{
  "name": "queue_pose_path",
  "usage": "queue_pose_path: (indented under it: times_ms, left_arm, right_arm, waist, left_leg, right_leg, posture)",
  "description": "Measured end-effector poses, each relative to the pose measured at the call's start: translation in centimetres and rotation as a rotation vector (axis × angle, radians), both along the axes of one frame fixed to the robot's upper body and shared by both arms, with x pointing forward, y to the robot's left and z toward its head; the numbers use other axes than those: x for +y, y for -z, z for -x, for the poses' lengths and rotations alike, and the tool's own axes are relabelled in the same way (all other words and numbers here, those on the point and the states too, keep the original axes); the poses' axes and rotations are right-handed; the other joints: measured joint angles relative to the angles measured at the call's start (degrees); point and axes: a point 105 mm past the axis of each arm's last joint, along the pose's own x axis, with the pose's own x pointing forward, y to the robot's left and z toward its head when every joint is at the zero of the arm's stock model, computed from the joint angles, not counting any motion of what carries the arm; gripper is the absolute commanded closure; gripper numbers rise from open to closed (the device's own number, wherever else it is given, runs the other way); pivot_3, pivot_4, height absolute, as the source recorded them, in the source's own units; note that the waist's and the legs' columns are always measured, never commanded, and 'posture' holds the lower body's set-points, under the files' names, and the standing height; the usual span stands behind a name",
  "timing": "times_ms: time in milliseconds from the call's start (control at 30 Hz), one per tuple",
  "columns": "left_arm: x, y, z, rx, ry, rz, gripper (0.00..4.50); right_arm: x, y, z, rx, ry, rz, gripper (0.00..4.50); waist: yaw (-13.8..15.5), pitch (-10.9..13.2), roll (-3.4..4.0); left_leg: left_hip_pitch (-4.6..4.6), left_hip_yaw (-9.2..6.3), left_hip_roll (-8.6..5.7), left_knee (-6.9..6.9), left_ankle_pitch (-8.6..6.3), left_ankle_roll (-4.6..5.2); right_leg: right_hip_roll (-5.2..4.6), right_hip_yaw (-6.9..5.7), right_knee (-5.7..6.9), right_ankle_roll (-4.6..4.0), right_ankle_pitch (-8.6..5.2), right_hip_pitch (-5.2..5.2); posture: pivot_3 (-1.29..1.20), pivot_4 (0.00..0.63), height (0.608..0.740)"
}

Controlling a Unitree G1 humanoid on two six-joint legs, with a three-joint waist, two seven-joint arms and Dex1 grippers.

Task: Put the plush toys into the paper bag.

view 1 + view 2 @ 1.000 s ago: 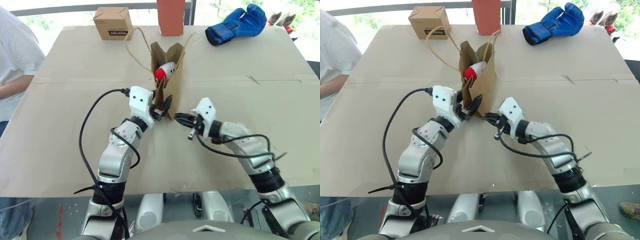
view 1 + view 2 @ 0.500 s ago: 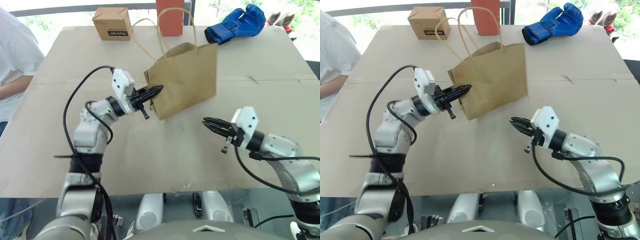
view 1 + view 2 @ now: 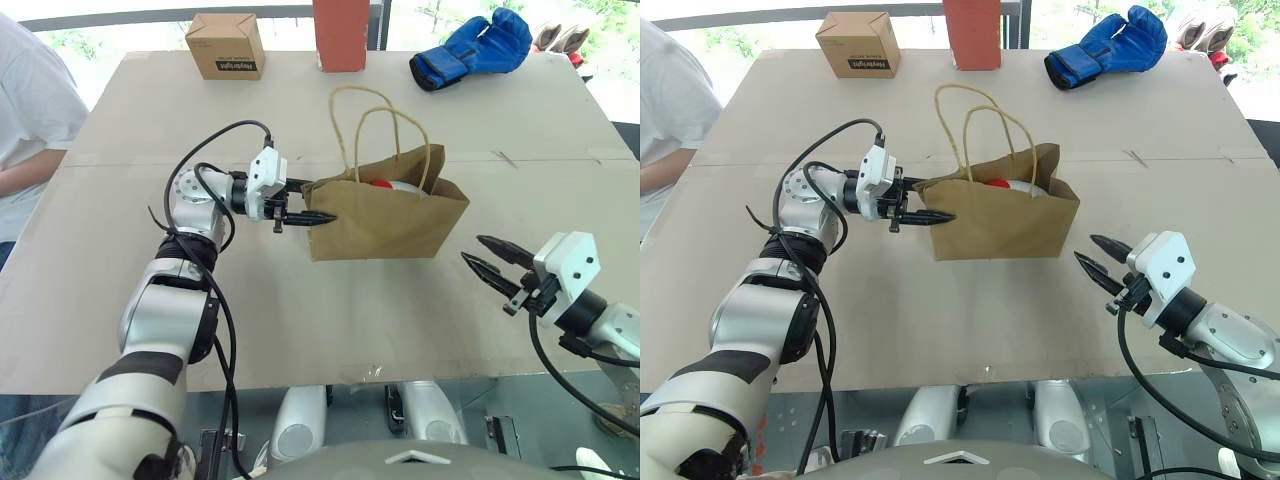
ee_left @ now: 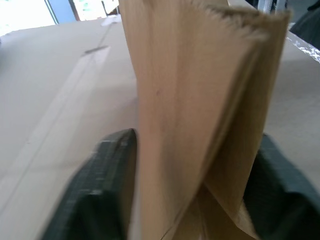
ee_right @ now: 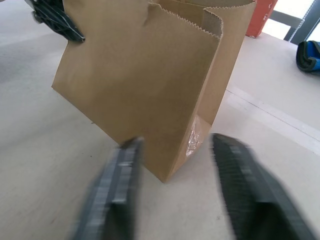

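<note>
Creased kraft bag (image 3: pixel 385 215) stands upright (red-tipped plush (image 3: pixel 380 184) inside); left gripper (image 3: pixel 312 202) straddles its edge, right gripper (image 3: pixel 490 262) spread, empty.

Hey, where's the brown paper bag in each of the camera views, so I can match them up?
Left eye view: paper bag stands just right of centre, handles up.
Right eye view: paper bag centre, handles up.
Left wrist view: its narrow folded side rises between the left gripper's fingers.
Right wrist view: broad side upper centre.
Shared landmark: the red box behind the bag.
</note>
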Motion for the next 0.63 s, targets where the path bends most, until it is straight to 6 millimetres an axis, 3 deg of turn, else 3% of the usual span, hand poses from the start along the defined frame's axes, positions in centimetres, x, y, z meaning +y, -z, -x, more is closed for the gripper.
queue_pose_path:
  times_ms: [33,100,233,333,400,500,567,633]
  left_arm:
    - [0.4,-0.2,0.1,0.008,-0.012,0.011,0.0]
    - [2.4,-0.2,0.6,0.044,-0.078,0.042,0.0]
    - [6.4,1.4,3.4,0.185,-0.285,0.08,0.0]
    - [7.8,3.0,6.4,0.32,-0.409,0.118,0.0]
    - [8.1,3.3,7.4,0.358,-0.458,0.135,0.0]
    - [8.4,3.4,10.6,0.406,-0.569,0.179,0.0]
    - [8.1,4.8,13.2,0.461,-0.632,0.193,0.0]
    - [7.8,5.4,13.7,0.485,-0.657,0.223,0.0]
  right_arm:
    - [-0.1,0.0,0.1,0.003,-0.011,0.006,0.7]
    - [-0.6,-0.1,0.2,0.006,-0.035,0.029,0.1]
    - [-3.2,0.0,0.5,0.024,-0.027,0.057,0.1]
    - [-5.0,0.1,1.0,0.041,-0.023,0.066,0.1]
    - [-5.3,0.0,1.2,0.039,-0.028,0.068,0.1]
    - [-7.1,0.2,1.8,0.062,-0.026,0.099,0.1]
    - [-8.9,0.8,2.1,0.102,0.016,0.111,0.1]
    - [-9.2,0.9,2.1,0.109,0.017,0.108,0.1]
  waist:
    - [-0.1,0.0,0.0]
    - [-0.8,0.0,0.02]
    - [-1.4,0.0,0.07]
    - [-1.0,0.0,0.07]
    - [-0.8,0.0,0.08]
    - [0.1,0.0,0.1]
    - [0.3,0.0,0.1]
    - [0.6,0.0,0.11]
  left_leg:
    - [0.0,0.0,0.0,0.0,0.0,0.0]
    - [0.06,0.06,0.05,-0.01,-0.03,0.05]
    - [0.11,0.08,0.37,-0.1,-0.04,0.05]
    - [0.2,0.12,0.46,-0.11,-0.04,0.05]
    - [0.2,0.14,0.5,-0.08,-0.04,0.04]
    - [0.36,0.27,0.61,-0.01,-0.05,0.03]
    - [0.91,0.64,0.53,-0.21,-0.11,0.1]
    - [0.9,0.83,0.65,-0.2,-0.12,0.09]
  right_leg:
    - [0.0,0.0,0.0,-0.01,0.01,0.0]
    - [0.0,0.08,0.04,-0.08,0.04,0.0]
    - [0.0,0.1,0.04,-0.09,0.04,0.01]
    - [-0.04,0.09,0.02,-0.11,0.03,0.08]
    - [-0.04,0.08,0.01,-0.12,0.03,0.08]
    - [-0.34,0.18,-0.07,-0.3,-0.1,0.24]
    - [-0.77,0.3,-0.21,-0.28,-0.14,0.7]
    - [-0.98,0.17,-0.21,-0.13,-0.24,0.79]
  posture:
    - [0.0,0.15,0.74]
    - [0.0,0.15,0.74]
    - [0.0,0.15,0.74]
    - [0.0,0.15,0.74]
    - [0.0,0.15,0.74]
    - [0.0,0.15,0.74]
    - [0.0,0.15,0.74]
    - [0.0,0.15,0.74]
